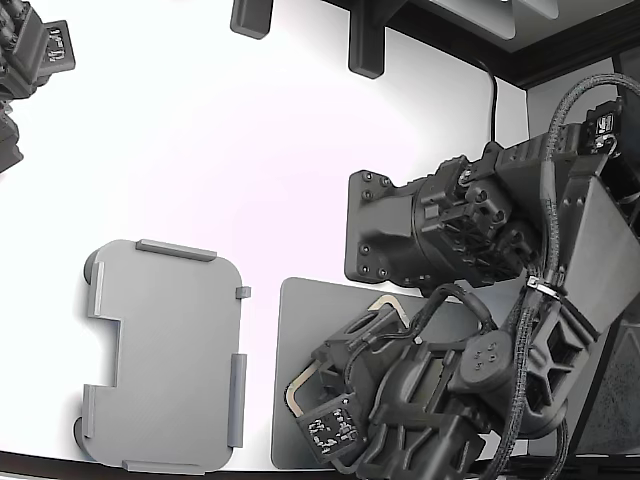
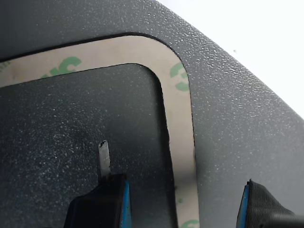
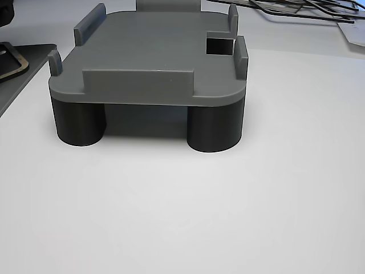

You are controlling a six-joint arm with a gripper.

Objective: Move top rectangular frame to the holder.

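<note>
One frame (image 2: 180,118) corner between gripper (image 2: 183,202) fingers.

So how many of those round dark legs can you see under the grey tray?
2 in the other view: one leg toward its left, one toward its right. More may hide behind the holder.

We see strong, even overhead light. In the exterior view the white table (image 1: 300,150) is blown out around the centre, with dark fixtures at 12 o'clock. The wrist view is soft: the frame (image 2: 180,123) and the mat (image 2: 71,142) carry dull sheen, the fingertips (image 2: 111,199) at 6 o'clock blur, and glare whitens 2 o'clock. In the other view the holder (image 3: 148,57) is sharp, casting soft shadow beneath its legs.
</note>
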